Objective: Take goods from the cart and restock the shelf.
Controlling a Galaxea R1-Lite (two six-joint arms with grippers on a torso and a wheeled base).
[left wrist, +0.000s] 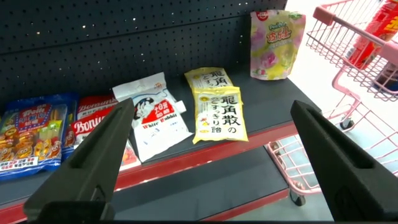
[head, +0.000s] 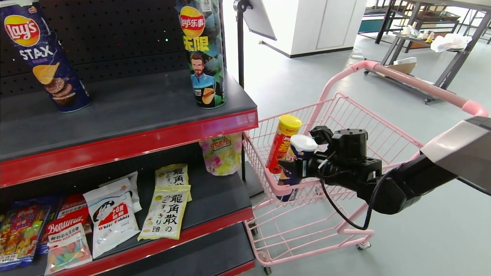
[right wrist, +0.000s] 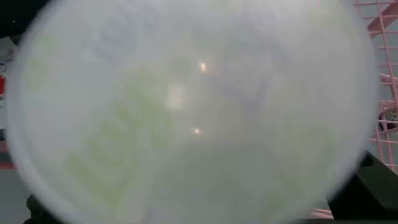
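Note:
My right gripper is open around a blue chip can with a white lid, which stands upright in the front left corner of the pink cart. That lid sits close before the right wrist camera. A red chip can with a yellow lid stands right beside it in the cart. My left gripper is open with nothing in it, in front of the lower shelf. The top shelf carries a dark blue chip can and a black-green one.
Several snack bags lie on the lower shelf: yellow packets, a white bag, red and blue bags, and a green-pink pouch standing at the back. Open floor lies right of the cart; metal racks stand far behind.

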